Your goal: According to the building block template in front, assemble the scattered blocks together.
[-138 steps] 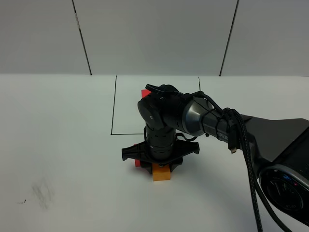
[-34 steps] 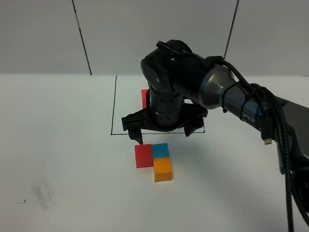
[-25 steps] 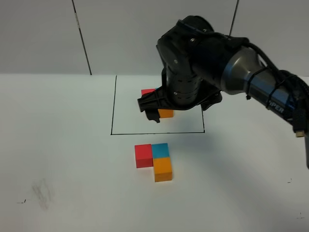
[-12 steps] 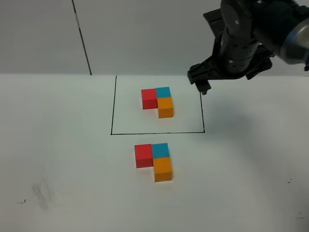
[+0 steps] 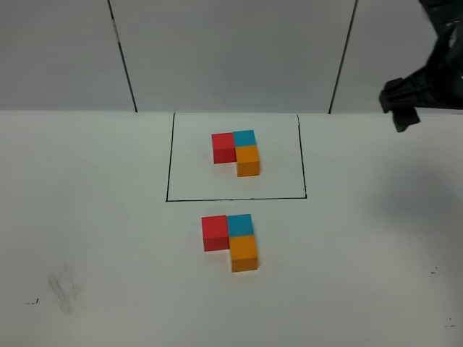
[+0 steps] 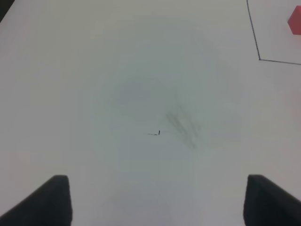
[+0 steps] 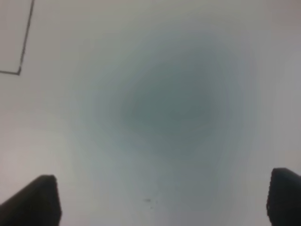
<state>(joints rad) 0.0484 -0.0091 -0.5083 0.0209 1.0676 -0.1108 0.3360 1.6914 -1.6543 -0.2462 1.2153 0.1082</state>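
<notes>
The three loose plastic cubes, red, cyan and orange (image 5: 232, 240), sit joined at lower centre, matching the black-framed cube template (image 5: 236, 152) above; both black grippers, left (image 6: 157, 200) and right (image 7: 162, 200), gape empty, so only a stray arm sweep could scatter them.

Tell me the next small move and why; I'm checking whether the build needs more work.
Probably none on the blocks: keep the right gripper clear and let it retire. The scattered blocks sit touching in an L, red beside blue with orange under the blue, the same as the building block template inside its black outline. Both grippers are open and hold nothing.
</notes>
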